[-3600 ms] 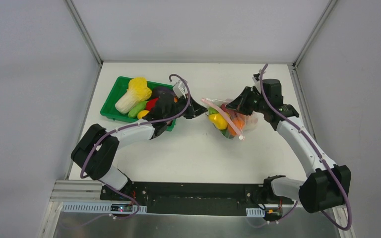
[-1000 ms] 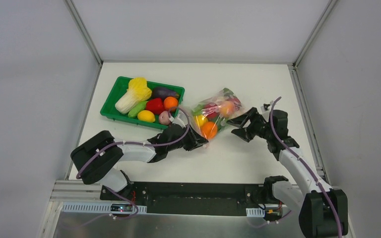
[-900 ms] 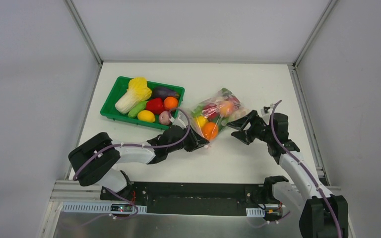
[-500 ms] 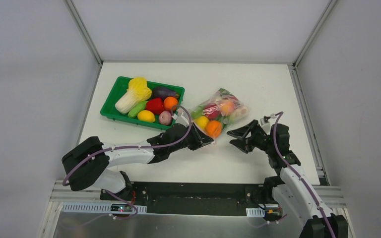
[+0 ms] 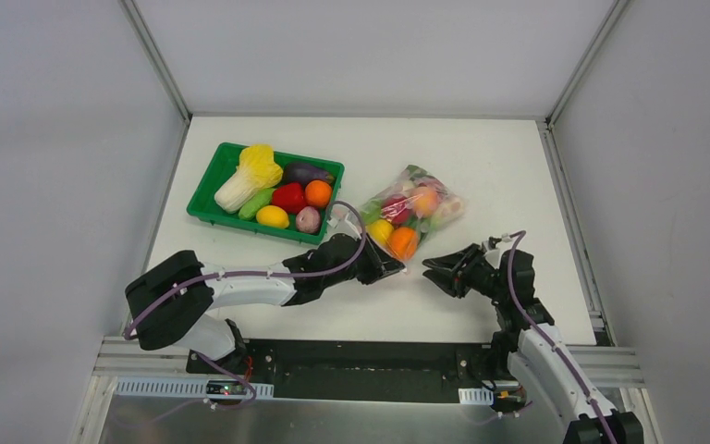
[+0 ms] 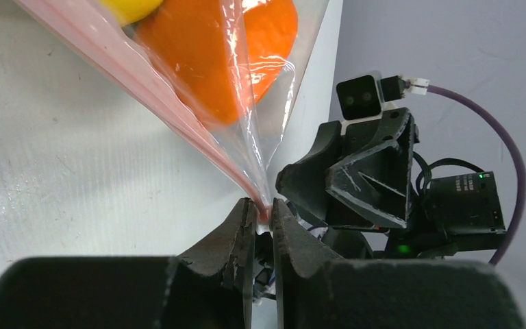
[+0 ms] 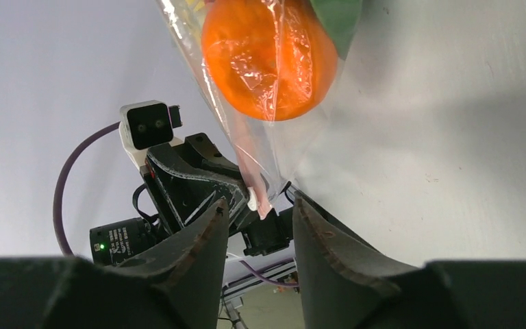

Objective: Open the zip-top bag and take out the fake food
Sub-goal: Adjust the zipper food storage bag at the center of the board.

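Just right of the green tray's (image 5: 202,189) near corner, the left gripper (image 6: 263,210) pinches the pink zip strip's (image 6: 178,116) end. Further right, the right gripper (image 7: 260,204) waits with jaws apart, empty (close, not touching). It should catch only the opposite lip, then peel gently. Beyond, the zip-top bag (image 5: 416,208) lies holding the fake food (image 5: 403,242).

No text, brand, number or sign can be read anywhere. At the right of the left wrist view, a black box (image 6: 462,205) with a small green light carries a line of tiny pale print along its top edge, too small to make out. The zip-top bag (image 5: 410,205) shows no legible lettering
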### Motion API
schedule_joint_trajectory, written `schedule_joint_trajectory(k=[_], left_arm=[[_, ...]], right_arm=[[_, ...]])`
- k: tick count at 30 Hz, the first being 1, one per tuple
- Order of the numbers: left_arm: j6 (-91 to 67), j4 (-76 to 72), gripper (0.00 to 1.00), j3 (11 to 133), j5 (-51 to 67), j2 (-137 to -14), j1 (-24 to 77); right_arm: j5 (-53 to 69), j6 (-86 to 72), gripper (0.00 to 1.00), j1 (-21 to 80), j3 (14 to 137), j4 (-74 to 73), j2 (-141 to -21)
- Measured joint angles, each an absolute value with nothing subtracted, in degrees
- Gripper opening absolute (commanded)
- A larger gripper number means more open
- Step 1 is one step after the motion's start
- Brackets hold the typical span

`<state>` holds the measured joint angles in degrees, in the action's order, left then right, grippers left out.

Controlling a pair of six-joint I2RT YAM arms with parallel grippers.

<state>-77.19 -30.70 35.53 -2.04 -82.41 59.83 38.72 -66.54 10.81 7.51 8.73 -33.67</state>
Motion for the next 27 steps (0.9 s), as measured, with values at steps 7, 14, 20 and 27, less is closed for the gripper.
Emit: schedule_joint_trajectory(k=[7, 14, 20, 27], left_arm=[[-80.62, -32.1, 0.11, 36.25, -3.36, -84.51, 60.84], [-83.29, -33.36, 0.11, 37.17, -4.21, -86.37, 61.21], [-84.64, -34.83, 0.11, 37.17, -5.13, -86.37, 61.21], [-85.65, -35.79, 0.11, 37.21, -5.15, -86.98, 61.21]], right_arm=[[38.15, -71.64, 0.33, 13.56, 5.08, 14.76, -35.31], [36.53, -73.3, 0.3, 16.71, 5.08, 18.2, -36.77], [34.92, -73.3, 0.3, 17.85, 5.06, 18.13, -36.69], [33.74, -73.32, 0.22, 18.31, 5.02, 18.35, -37.76]])
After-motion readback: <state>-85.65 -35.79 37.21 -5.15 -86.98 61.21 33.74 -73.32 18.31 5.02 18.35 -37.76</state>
